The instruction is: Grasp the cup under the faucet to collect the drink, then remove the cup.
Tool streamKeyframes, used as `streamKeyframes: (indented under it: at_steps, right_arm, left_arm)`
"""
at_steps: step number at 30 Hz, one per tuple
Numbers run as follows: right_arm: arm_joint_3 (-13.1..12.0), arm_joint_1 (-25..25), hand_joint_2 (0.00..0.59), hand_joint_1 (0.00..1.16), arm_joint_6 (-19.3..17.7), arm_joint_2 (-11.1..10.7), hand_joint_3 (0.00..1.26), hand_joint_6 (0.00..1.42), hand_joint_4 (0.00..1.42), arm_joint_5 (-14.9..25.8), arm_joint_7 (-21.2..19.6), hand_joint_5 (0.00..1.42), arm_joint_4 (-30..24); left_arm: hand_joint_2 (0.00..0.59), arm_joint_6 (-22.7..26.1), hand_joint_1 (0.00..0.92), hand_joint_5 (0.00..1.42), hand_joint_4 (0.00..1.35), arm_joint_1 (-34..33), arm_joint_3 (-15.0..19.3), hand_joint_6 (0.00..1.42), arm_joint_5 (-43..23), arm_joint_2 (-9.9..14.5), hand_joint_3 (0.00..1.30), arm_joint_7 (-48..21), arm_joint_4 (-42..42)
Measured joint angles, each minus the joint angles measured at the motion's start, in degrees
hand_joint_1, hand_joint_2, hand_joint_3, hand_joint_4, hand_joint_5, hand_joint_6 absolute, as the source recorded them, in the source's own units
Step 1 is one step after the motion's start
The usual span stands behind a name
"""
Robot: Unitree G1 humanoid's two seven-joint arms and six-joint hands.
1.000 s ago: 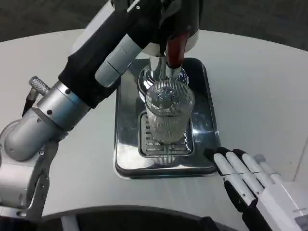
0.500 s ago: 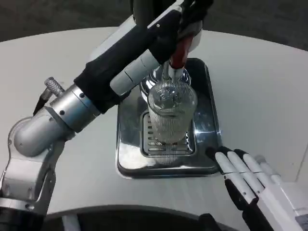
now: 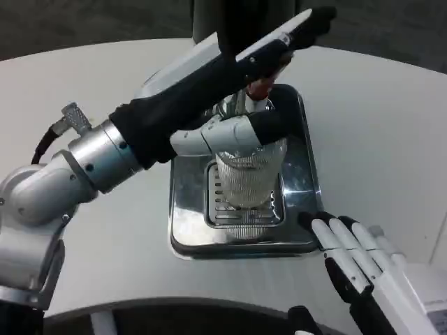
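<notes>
Ribbed clear glass cup [image 3: 246, 178] sits upright on the slotted grate of the steel drip tray [image 3: 183, 209], right under the faucet [image 3: 257, 87] at table centre. Your left hand [image 3: 262, 70] is up at 12 o'clock over the faucet; one finger reaches across the cup's rim, the rest point out past the tap. It's open and not gripping anything. Your right hand [image 3: 356, 262] is held above the table at 5 o'clock from the tray, fingers straight and pressed together, holding nothing, tips just beside the tray's corner.

Risks: the left hand hangs directly over the cup, so any drop or sweep probably knocks it off the grate. The ribbed glass likely slips in a loose grasp. If the cup shifts off the spout line, the drink lands in the tray.
</notes>
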Motion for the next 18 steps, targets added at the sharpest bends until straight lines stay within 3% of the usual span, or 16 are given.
streamKeyframes:
  at_steps: [9, 18]
  right_arm:
    - [0.6, 0.0, 0.467, 0.14, 0.6, 0.4, 0.02, 0.01, 0.00, 0.0, 0.3, 0.00, 0.1]
    - [0.5, -2.8, 0.416, 0.25, 4.0, 1.0, 0.02, 0.05, 0.00, 0.7, 0.8, 0.00, 1.2]
  left_arm:
    - [0.079, -5.1, 0.000, 0.03, 0.00, 0.0, -1.3, 0.00, 5.2, 2.7, 0.00, 0.7, -1.4]
    - [0.079, -6.5, 0.000, 0.03, 0.00, 0.0, -2.3, 0.00, 7.3, 4.7, 0.00, 1.6, -2.6]
